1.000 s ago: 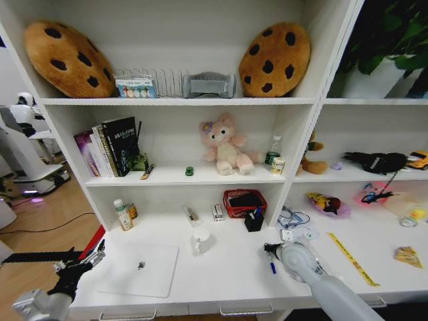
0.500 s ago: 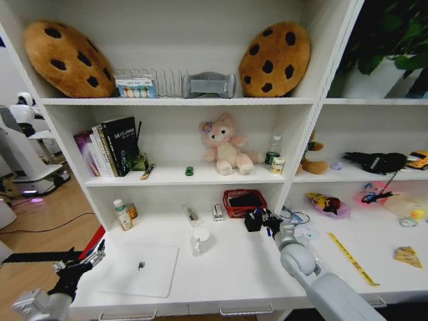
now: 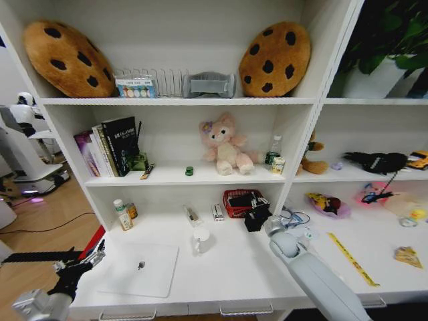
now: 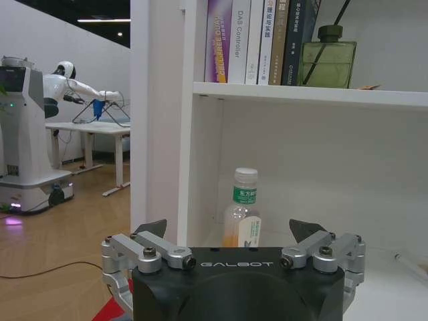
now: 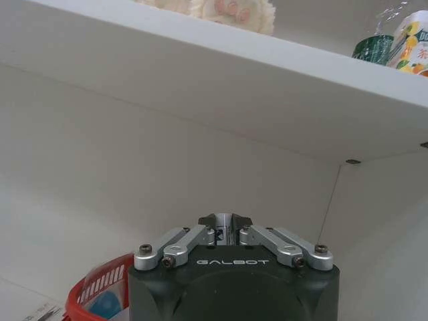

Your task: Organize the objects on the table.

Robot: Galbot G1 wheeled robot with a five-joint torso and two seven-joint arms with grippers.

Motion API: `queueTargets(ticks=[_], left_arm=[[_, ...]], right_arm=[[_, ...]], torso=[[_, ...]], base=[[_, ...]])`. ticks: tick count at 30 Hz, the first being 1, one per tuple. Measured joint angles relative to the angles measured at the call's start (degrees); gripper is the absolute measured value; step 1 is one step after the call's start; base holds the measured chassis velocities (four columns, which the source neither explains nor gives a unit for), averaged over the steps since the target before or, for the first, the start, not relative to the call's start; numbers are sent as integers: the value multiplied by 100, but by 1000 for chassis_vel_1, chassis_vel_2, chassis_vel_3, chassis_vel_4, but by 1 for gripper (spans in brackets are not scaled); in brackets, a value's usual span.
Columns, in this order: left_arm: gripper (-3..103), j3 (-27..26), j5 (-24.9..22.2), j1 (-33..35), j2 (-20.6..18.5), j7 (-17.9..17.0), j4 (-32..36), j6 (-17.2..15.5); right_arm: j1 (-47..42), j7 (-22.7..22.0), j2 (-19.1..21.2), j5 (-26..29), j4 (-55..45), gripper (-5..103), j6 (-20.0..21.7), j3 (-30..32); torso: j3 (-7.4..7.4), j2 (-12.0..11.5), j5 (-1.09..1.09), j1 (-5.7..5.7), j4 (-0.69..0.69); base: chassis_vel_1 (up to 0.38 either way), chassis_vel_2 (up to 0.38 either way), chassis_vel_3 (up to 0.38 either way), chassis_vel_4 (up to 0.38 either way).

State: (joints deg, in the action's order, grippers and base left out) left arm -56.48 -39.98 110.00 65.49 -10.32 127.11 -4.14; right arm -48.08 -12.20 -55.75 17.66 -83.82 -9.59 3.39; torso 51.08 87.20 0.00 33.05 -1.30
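Just right of the red mesh basket (image 3: 234,200), the right gripper (image 5: 226,235) pinches what seems a thin pen (image 5: 227,221), probably light, stiff and slippery, best held mid-barrel, while the left gripper (image 4: 227,231) hangs spread at near left

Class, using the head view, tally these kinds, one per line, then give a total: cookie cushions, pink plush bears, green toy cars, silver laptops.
Cookie cushions: 2
Pink plush bear: 1
Green toy car: 1
Silver laptop: 1
Total: 5
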Motion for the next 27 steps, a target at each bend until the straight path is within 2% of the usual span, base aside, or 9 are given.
queueTargets(ticks=[7, 9, 11, 14, 17, 21, 22, 25, 27], left_arm=[[100, 0, 0, 0, 0, 0, 0, 0], [100, 0, 0, 0, 0, 0, 0, 0], [100, 0, 0, 0, 0, 0, 0, 0], [100, 0, 0, 0, 0, 0, 0, 0], [100, 0, 0, 0, 0, 0, 0, 0], [100, 0, 0, 0, 0, 0, 0, 0], [100, 0, 0, 0, 0, 0, 0, 0], [100, 0, 0, 0, 0, 0, 0, 0], [100, 0, 0, 0, 0, 0, 0, 0]], right_arm=[[-319, -57, 2, 7, -143, 9, 64, 92], [-491, -77, 46, 33, -275, 18, 110, 149], [-515, -88, 54, 50, -305, 18, 121, 163], [-585, -155, 102, 177, -474, 28, 191, 214], [-663, -245, 211, 354, -739, 44, 285, 290], [-863, -342, 350, 555, -1134, 55, 415, 431], [-1049, -404, 425, 682, -1445, 66, 528, 535], [-1368, -471, 530, 844, -1868, 71, 663, 680], [-1880, -528, 592, 903, -2308, 83, 773, 958]], torso=[[0, 0, 0, 0, -2], [0, 0, 1, -1, -2], [0, 0, 1, -1, -2], [-1, 0, 1, -1, -1], [-1, 0, 0, -1, -1], [-1, 0, 0, -1, 0], [-1, 0, 1, -1, -1], [-1, 0, 0, -1, 0], [-1, 0, 0, -1, -1]], base=[[0, 0, 0, 0], [0, 0, 0, 0], [0, 0, 0, 0], [0, 0, 0, 0], [0, 0, 0, 0], [0, 0, 0, 0], [0, 0, 0, 0], [0, 0, 0, 0], [0, 0, 0, 0]])
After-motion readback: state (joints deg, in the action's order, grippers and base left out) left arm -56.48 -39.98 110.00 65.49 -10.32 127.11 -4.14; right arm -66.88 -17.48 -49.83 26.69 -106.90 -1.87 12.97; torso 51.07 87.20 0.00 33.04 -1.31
